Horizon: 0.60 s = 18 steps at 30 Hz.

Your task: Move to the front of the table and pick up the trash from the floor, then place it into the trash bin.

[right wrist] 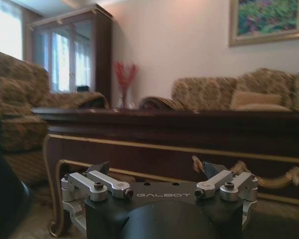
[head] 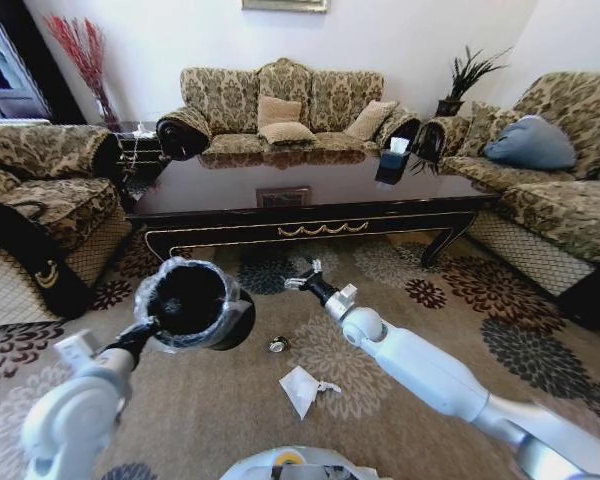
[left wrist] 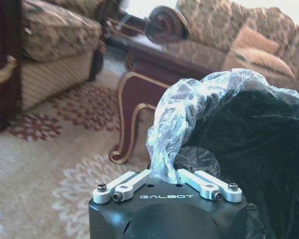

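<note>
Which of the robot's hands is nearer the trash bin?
Left. The left hand is shut on the trash bin at its bag-lined rim; the right hand hangs open beside it, apart, before the table.

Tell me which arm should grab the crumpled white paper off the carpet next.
Right. The right gripper is open and empty above the carpet, with the crumpled white paper lying close beside that arm. The left gripper is shut on the round black plastic-lined trash bin, so it is occupied.

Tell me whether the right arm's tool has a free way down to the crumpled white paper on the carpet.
Probably yes. The right tool hangs open and empty near the table; the paper lies uncovered on the carpet. The bin, held by the left tool, sits off to the side.
</note>
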Tool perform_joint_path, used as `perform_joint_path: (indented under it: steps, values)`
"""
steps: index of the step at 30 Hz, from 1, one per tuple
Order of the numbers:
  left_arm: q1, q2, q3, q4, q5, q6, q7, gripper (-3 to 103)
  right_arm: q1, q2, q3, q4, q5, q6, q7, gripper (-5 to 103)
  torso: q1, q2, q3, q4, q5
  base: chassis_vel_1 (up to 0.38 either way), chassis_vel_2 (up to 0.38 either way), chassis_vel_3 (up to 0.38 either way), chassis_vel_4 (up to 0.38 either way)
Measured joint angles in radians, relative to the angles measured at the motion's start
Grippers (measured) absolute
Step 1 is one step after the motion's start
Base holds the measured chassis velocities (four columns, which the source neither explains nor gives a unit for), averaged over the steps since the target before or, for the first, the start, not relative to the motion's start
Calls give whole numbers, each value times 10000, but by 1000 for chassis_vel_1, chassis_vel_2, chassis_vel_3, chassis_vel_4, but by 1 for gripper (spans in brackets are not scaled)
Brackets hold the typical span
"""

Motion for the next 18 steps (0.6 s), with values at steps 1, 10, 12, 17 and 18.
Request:
perform_joint_path:
  steps: [1,10,12,17,18]
  values:
    - [58,14,-248,-71,-160,0,-26,2,-109,21,11,-95,-40,-155,249,100,0,0,-1,1,-1,0,0,0,0]
    - [275,318,-1339,134,-859,0,-163,2,-790,548,-967,-1281,-415,-1532,1235,100,0,0,0,-2,1,0,0,0,0]
    - [305,327,-1398,165,-870,0,-162,2,-749,604,-1127,-1351,-386,-1626,1029,100,0,0,1,0,2,0,0,0,0]
    - [375,327,-1571,208,-873,1,-140,2,-275,1078,-1703,-2405,-702,-1418,-1249,100,0,0,1,-4,1,0,0,0,0]
    - [375,340,-1624,191,-889,0,-118,2,-84,1257,-1864,-2883,-883,-1136,-1792,100,0,0,0,-2,-1,0,0,0,0]
